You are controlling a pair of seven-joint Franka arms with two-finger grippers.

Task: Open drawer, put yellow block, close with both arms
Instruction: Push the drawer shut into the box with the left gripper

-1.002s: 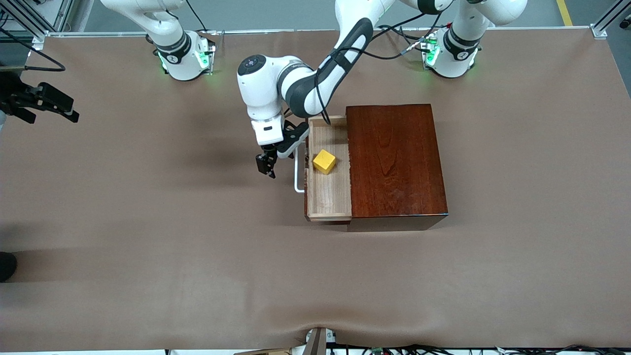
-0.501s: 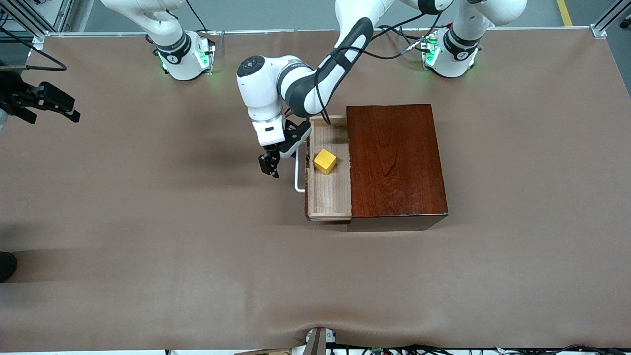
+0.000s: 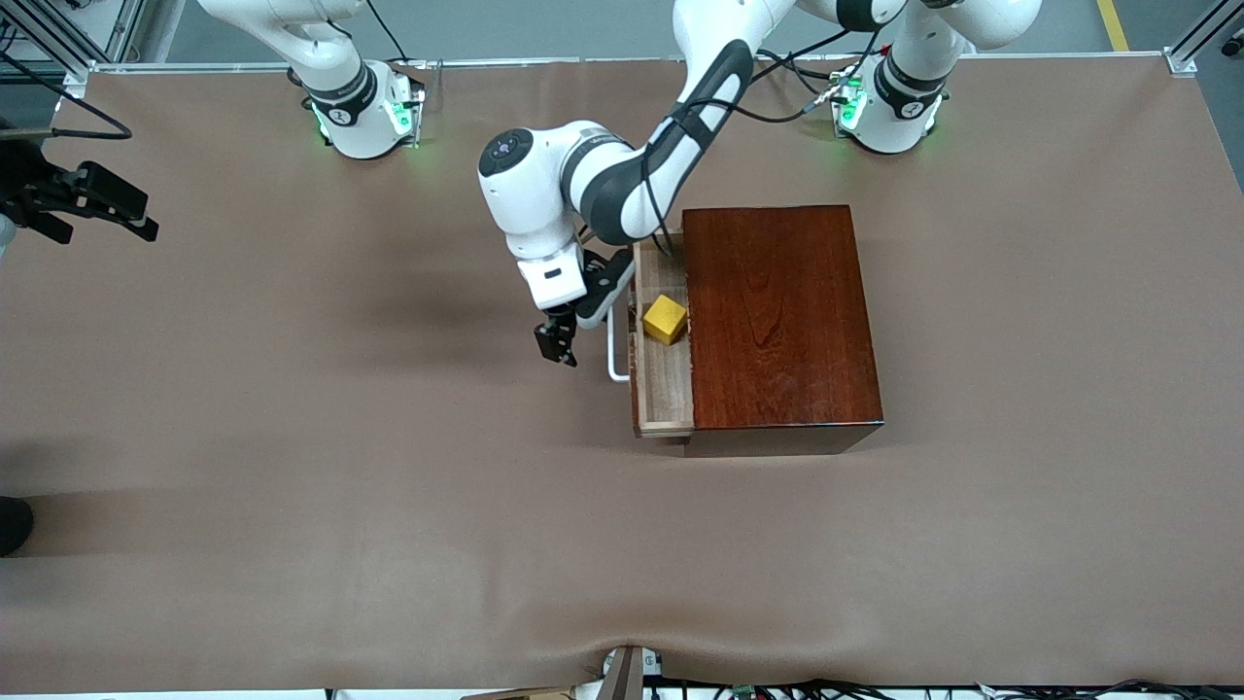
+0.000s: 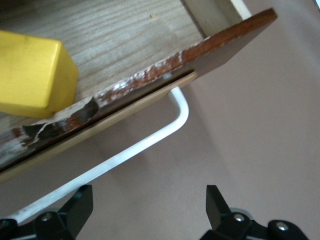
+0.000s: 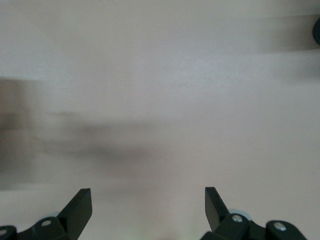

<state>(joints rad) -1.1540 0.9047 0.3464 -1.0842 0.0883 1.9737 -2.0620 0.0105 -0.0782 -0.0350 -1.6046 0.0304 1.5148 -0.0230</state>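
The drawer [image 3: 663,389] stands partly out of the dark-reddish wooden box [image 3: 777,311], with its pale tray showing as a narrow strip. The yellow block [image 3: 666,319] lies in the tray, close to the box's edge. In the left wrist view the yellow block [image 4: 30,75] sits just inside the chipped drawer front [image 4: 200,55]. My left gripper [image 3: 557,345] is open and low beside the white handle [image 3: 615,355], on the side away from the box. In that wrist view the handle [image 4: 150,137] runs past one fingertip [image 4: 80,200]. My right gripper [image 5: 148,200] waits open over bare table.
The brown table cover [image 3: 389,535] spreads wide around the box. The right arm's black hand [image 3: 87,194] hangs at the right arm's end of the table. A dark round object [image 3: 12,525] sits at that same edge, nearer the front camera.
The drawer has slid further into the box, carrying the yellow block with it. My left gripper has moved toward the box with the handle. The right arm has not moved.
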